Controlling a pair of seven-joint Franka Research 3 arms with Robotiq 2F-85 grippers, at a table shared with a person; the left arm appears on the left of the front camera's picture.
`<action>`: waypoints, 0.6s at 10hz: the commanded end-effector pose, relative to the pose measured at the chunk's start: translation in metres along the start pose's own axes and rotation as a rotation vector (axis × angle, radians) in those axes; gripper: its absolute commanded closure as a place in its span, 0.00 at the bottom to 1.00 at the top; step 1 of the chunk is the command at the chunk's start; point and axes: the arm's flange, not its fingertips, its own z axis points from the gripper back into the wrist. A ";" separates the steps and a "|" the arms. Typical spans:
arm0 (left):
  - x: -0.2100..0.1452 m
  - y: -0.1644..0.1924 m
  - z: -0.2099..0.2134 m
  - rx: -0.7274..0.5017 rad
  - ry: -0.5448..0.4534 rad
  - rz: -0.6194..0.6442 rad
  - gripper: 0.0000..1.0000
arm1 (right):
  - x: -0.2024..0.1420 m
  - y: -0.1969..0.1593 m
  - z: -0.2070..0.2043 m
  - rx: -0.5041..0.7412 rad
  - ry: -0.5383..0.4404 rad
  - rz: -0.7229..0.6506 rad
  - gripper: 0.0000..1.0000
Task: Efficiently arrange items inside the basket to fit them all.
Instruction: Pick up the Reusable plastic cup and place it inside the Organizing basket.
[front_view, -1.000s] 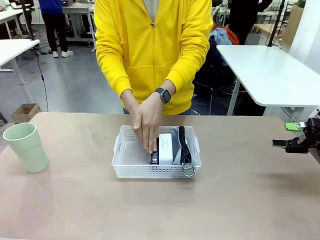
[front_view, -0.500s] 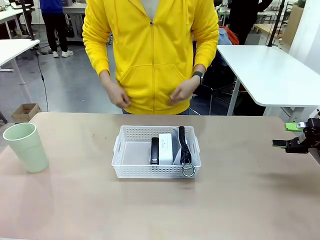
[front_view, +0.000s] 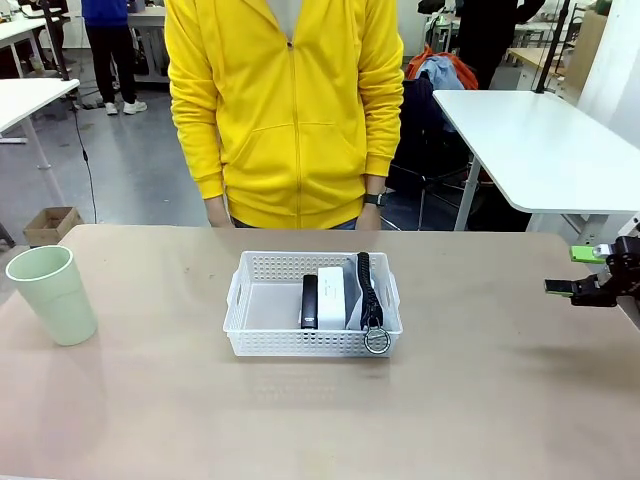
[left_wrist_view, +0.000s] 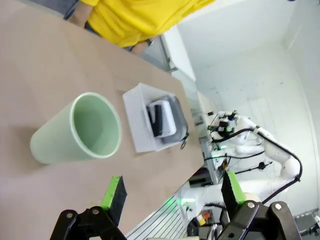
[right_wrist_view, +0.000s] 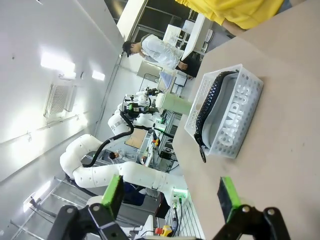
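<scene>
The basket sat at the middle of the frame on the table. Its right half was packed in a row: stapler, then box, then pouch against the right wall, the pouch's strap running down to a ring hung over the front rim. The left half was bare. The cup stood upright at the left edge of the frame, well apart from the basket, so it looked like the one piece left to fit. The left gripper was spread wide and empty with the cup just ahead of it, and seemed best placed to take it. A clean way would be to pinch one wall at the rim, carry it over and set it into the bare left section, clear of the stapler, perhaps laid on its side since the basket is shallow. The right gripper, at the right edge, was also spread and empty. The person stood at the far side, hands down at the table's edge. Counted: one basket, one stapler, one box, one pouch, one strap, one ring, one cup, two grippers.
</scene>
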 end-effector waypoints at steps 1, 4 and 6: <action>-0.010 0.042 0.010 0.114 0.055 -0.057 0.00 | -0.003 0.002 -0.001 0.003 -0.004 0.013 0.00; -0.018 0.075 0.011 0.074 -0.025 -0.114 0.00 | -0.003 0.002 -0.001 0.003 -0.004 0.013 0.00; -0.023 0.071 0.009 0.095 0.055 -0.060 0.00 | -0.003 0.002 -0.001 0.003 -0.004 0.013 0.00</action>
